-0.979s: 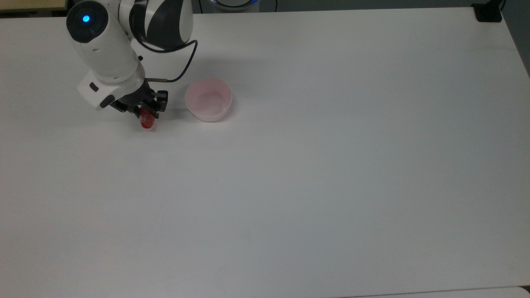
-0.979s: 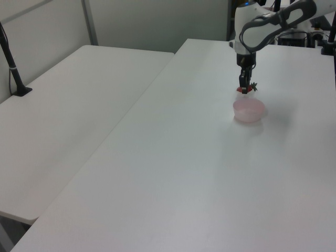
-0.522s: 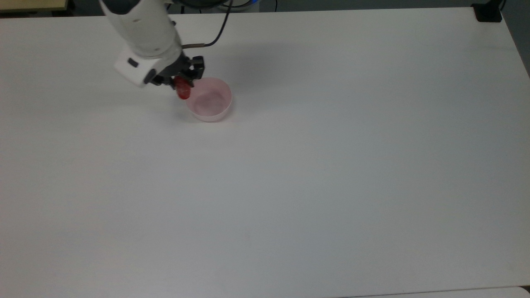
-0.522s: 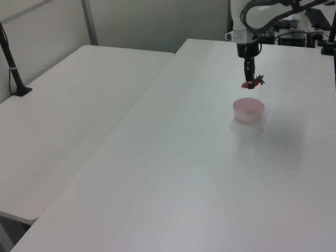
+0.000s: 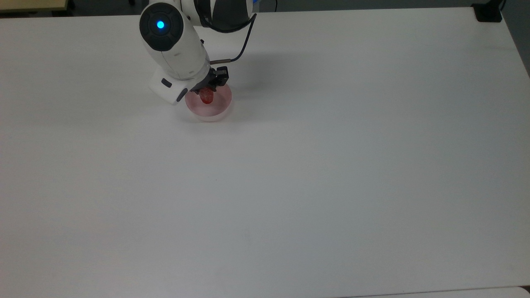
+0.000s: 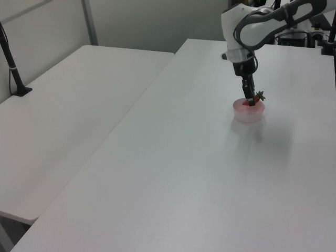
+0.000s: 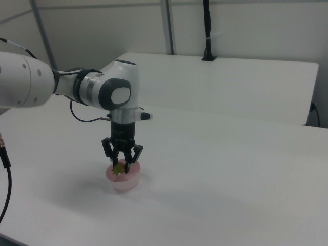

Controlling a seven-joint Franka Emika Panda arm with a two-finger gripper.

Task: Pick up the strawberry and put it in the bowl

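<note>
In the top view's upper left, our gripper (image 5: 205, 93) is clamping the strawberry (image 5: 206, 97) inside the bowl's (image 5: 215, 114) rim. We are seeing bare table (image 5: 331, 165) stretching widely right and below.

Even, bright overhead light w/ soft diffuse shadows on the white table (image 5: 331, 165) beside the arm (image 5: 178, 49), mild glare off the tabletop, slight softness and colour noise throughout.

Red strawberry (image 5: 206, 97) over pink bowl (image 5: 217, 112)
</note>
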